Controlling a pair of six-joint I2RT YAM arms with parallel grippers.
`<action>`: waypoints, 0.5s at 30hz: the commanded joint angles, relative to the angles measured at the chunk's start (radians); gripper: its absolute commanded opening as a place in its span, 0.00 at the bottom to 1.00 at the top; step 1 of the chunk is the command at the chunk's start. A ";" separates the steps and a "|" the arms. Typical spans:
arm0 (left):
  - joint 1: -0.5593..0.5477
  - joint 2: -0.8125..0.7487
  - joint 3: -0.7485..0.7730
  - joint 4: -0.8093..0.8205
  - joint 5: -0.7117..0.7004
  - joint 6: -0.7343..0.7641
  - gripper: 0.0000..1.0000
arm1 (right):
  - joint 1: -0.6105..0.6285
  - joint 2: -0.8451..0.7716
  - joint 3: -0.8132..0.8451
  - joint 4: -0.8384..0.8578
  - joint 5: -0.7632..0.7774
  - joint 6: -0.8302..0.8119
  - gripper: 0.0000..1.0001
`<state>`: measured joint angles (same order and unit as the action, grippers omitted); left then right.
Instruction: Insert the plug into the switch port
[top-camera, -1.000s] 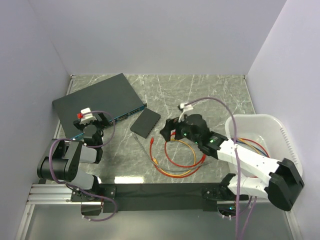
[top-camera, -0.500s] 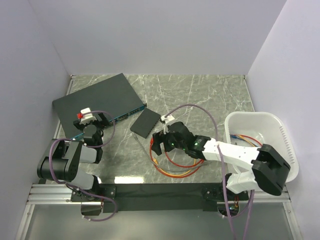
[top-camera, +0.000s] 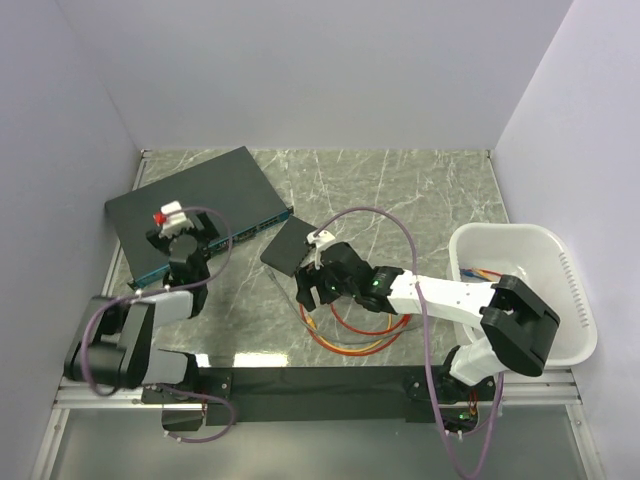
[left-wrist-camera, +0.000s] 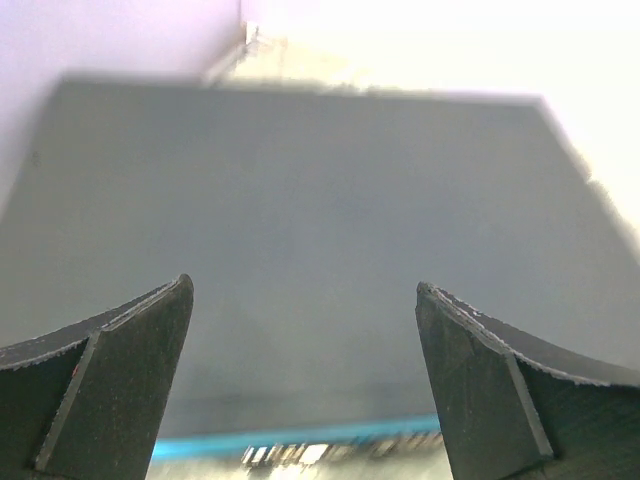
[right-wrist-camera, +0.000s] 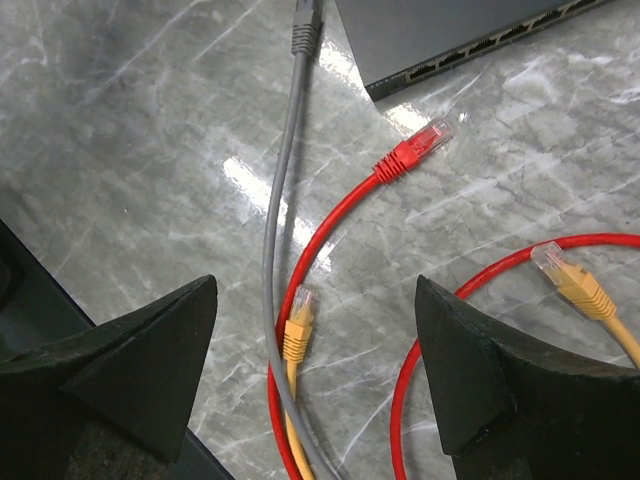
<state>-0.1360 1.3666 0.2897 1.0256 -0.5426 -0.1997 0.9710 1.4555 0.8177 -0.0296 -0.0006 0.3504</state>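
A white tub (top-camera: 572, 270) is set at the tabletop's right edge, with red and orange cables (top-camera: 488, 274) coiled inside. The flat matte-black switch (right-wrist-camera: 440, 25), ports (right-wrist-camera: 470, 50) lined along one side, is placed mid-tabletop, a clear-tipped red plug (right-wrist-camera: 425, 140) just beside its corner. The left gripper (left-wrist-camera: 305, 295) and the right gripper (right-wrist-camera: 317, 290) are held wide, empty.

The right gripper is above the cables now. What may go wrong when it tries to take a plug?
1. The yellow plug lies close beside the grey cable and the red cable, under the open right gripper; closing there may pinch several at once.
2. The cables cross each other, so lifting one may drag the others against the small black box.
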 joint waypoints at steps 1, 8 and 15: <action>-0.013 -0.185 0.144 -0.241 -0.071 -0.041 0.99 | 0.011 0.002 0.034 0.011 0.004 -0.005 0.86; -0.011 -0.408 0.329 -0.599 0.167 -0.216 0.99 | 0.023 -0.003 0.043 0.020 0.004 -0.011 0.86; -0.008 -0.411 0.354 -0.780 0.280 -0.437 0.88 | 0.084 0.029 0.126 -0.042 0.080 -0.039 0.85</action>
<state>-0.1436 0.9310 0.6067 0.4492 -0.3527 -0.5285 1.0302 1.4757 0.8658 -0.0616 0.0280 0.3393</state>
